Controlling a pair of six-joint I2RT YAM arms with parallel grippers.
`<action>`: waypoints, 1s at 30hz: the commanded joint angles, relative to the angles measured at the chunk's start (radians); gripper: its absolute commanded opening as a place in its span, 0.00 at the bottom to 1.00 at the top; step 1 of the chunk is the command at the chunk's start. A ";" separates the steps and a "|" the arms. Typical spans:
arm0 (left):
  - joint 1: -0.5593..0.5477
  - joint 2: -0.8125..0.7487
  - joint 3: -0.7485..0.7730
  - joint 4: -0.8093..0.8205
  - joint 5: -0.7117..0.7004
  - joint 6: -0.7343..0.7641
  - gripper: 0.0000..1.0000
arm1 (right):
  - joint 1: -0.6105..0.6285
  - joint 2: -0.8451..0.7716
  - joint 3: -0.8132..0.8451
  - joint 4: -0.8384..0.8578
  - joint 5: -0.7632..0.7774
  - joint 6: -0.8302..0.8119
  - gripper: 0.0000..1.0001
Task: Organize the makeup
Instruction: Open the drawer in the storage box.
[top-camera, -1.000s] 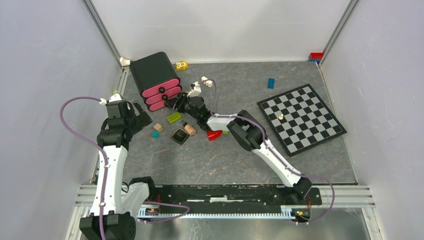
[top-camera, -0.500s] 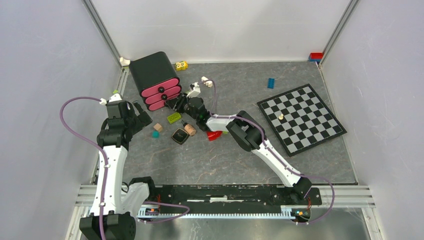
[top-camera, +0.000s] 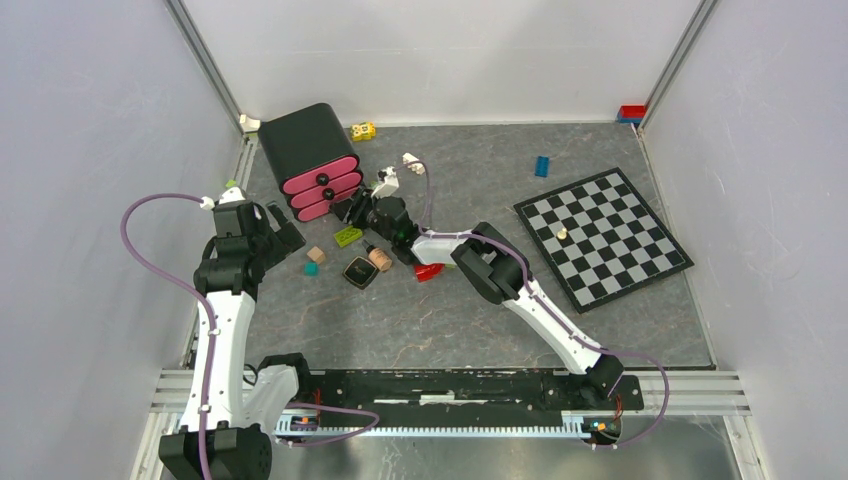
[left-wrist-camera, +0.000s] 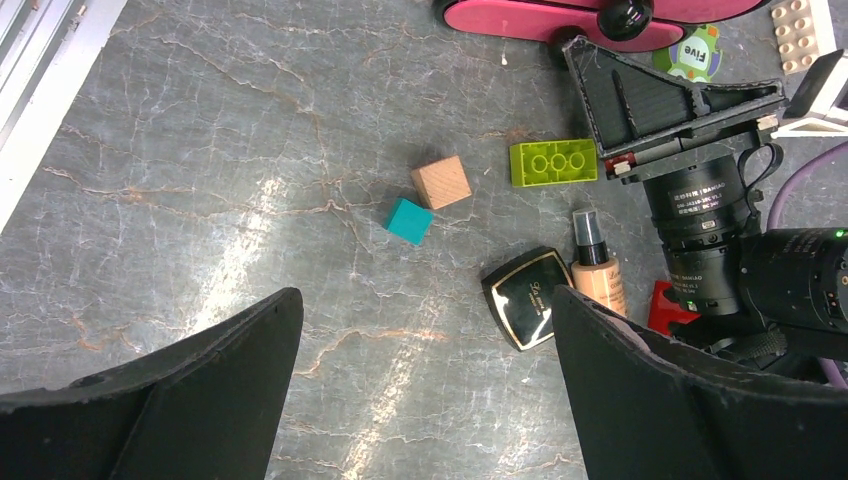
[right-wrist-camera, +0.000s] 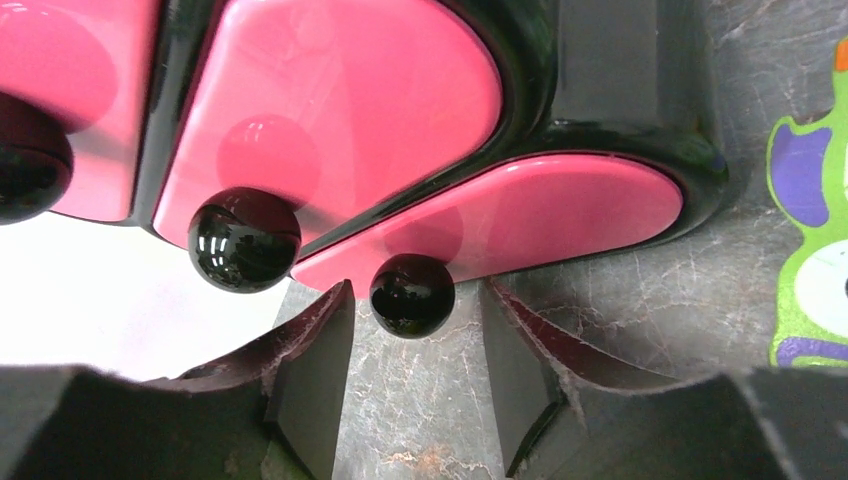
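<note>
right arm (top-camera: 480, 265) at the drawers (top-camera: 310, 150), upper left: jaws spread either side of the bottom knob (right-wrist-camera: 411, 295), not yet pinching, set to pull. compact (left-wrist-camera: 528, 310) and bottle (left-wrist-camera: 597, 275) lie on the bench (left-wrist-camera: 200, 200) nearby. left arm (top-camera: 240, 255) jaws released.

From above, my right arm (top-camera: 485, 268) lies over the red piece (top-camera: 427, 273), so only its near tip shows, and the small pale thing (top-camera: 562, 232) on the chessboard (top-camera: 625, 245) is too tiny for me to name. In the right wrist view the pink drawers (right-wrist-camera: 340, 90) run off the top and left edges, and the green sticker (right-wrist-camera: 812, 250) is cut by the right edge. In the left wrist view the gold writing on the black compact (left-wrist-camera: 528, 310) is too small to read.
</note>
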 joint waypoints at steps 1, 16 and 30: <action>0.007 -0.005 -0.002 0.041 0.006 0.009 1.00 | 0.009 0.004 0.043 -0.043 0.004 0.009 0.53; 0.007 -0.004 -0.001 0.041 0.006 0.009 1.00 | 0.012 -0.135 -0.215 0.138 0.050 -0.038 0.36; 0.007 -0.003 -0.002 0.041 0.007 0.009 1.00 | 0.042 -0.256 -0.416 0.206 0.097 -0.057 0.34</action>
